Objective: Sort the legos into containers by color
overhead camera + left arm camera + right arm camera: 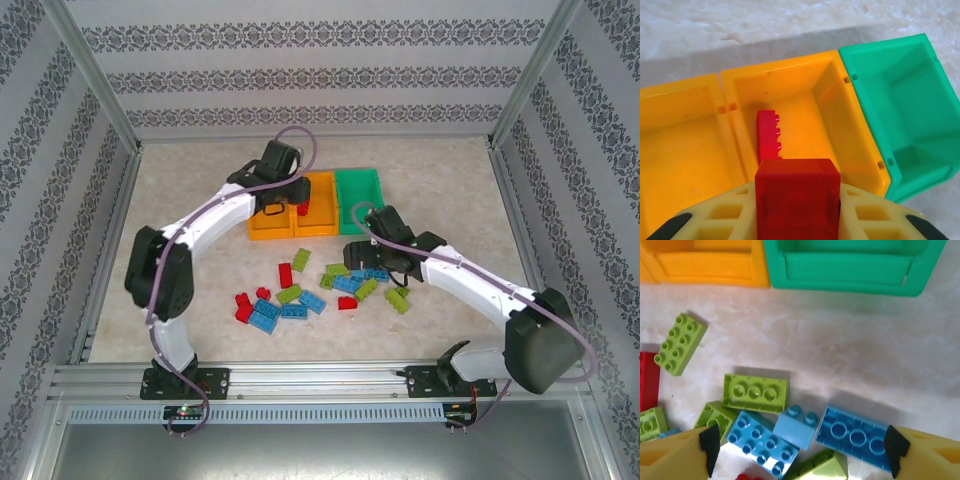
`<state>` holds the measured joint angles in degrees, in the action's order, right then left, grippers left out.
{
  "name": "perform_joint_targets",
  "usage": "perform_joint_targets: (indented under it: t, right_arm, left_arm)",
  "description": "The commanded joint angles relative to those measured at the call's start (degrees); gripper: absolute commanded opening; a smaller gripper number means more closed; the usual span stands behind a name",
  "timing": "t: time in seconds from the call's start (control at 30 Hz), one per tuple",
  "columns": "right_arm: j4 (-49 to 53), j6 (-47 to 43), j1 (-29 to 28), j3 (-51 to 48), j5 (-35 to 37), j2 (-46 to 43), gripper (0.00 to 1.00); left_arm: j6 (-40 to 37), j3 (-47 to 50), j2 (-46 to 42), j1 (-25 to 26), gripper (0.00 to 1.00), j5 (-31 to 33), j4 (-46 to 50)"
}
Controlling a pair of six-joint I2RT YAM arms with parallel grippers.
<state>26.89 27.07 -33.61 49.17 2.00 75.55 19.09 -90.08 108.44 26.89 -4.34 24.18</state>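
Inside the middle bin (785,63), red brick (768,136) lies lengthwise.

Top external: Looked steeply down from above and behind the arm bases (185,380), distant enough to take in the whole table (200,180).
Left wrist: Sat close over the middle orange-yellow bin (805,120), facing down and forward, a red lego (797,200) crowding its lower edge.
Right wrist: Hung low over the loose legos (755,392), facing almost straight down, bin fronts along its top edge.
Shared ground: The green bin (900,85) and the middle orange-yellow bin appeared in all three views.
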Motion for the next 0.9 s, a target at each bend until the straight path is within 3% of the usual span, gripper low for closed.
perform_joint_targets:
  t: [0.0, 0.13, 0.27, 0.47, 0.6, 0.87]
  right_arm:
    - [2.72, 3.83, -0.24, -4.19, 5.97, -3.02, 0.92]
    - [2.37, 4.86, 1.61, -6.95, 7.57, -4.8, 0.94]
    - [3.12, 6.22, 5.77, -6.25, 1.4, -2.37, 0.94]
    - [0.07, 6.54, 6.1, -4.01, -3.36, 2.81, 0.93]
    - [2.03, 6.46, 6.44, -2.34, -2.61, 7.05, 0.87]
    - [-0.06, 8.06, 8.78, -3.27, -3.87, 9.8, 0.75]
  left_arm:
    - [-0.7, -5.49, 5.54, 0.53, 0.19, -1.59, 5.52]
    - [-0.34, -10.77, 10.13, 0.53, 0.25, -2.21, 6.65]
    - [0.66, -13.96, 12.83, 0.56, 0.33, -2.56, 7.81]
    - [1.64, -11.67, 11.69, 0.63, 0.46, -3.4, 6.75]
    - [1.17, -9.59, 9.51, 0.69, 0.54, -2.49, 6.49]
    - [1.41, -5.98, 5.07, 0.74, 0.59, -2.34, 4.88]
